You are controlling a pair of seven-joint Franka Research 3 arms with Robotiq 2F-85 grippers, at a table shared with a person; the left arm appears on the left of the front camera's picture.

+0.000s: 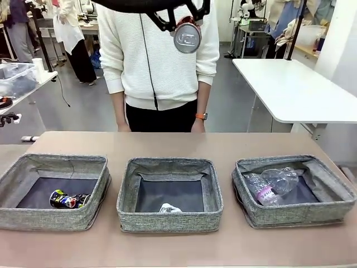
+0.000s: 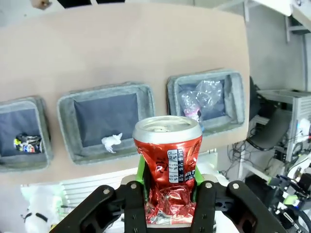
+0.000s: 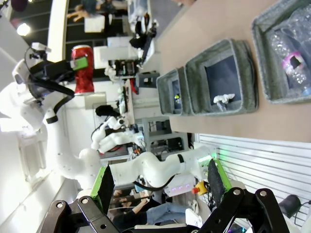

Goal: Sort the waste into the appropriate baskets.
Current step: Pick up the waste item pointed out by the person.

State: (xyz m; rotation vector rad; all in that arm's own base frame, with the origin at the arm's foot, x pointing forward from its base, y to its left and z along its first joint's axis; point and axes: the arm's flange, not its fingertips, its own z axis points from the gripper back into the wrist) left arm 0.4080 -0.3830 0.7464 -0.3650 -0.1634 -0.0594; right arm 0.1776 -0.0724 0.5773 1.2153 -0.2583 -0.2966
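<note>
My left gripper (image 2: 167, 183) is shut on a dented red drink can (image 2: 167, 162) and holds it on its side, high above the table. Far below stand three grey baskets in a row. The left basket (image 1: 50, 219) holds a dark multicoloured can (image 1: 70, 199). A whitish paper wad (image 1: 170, 209) lies in the middle basket (image 1: 167, 221). Two clear bottles (image 1: 273, 184), one purple-labelled, lie in the right basket (image 1: 295, 215). My right gripper (image 3: 160, 182) is open with nothing between its fingers, off the table's near edge. From there the red can (image 3: 83, 68) shows in the left arm's grip.
A person in a white sweater (image 1: 159, 61) stands at the far side of the brown table (image 1: 178, 142), hands down by the edge. A white table (image 1: 295, 89) stands behind on the right. Bare tabletop lies beyond the baskets.
</note>
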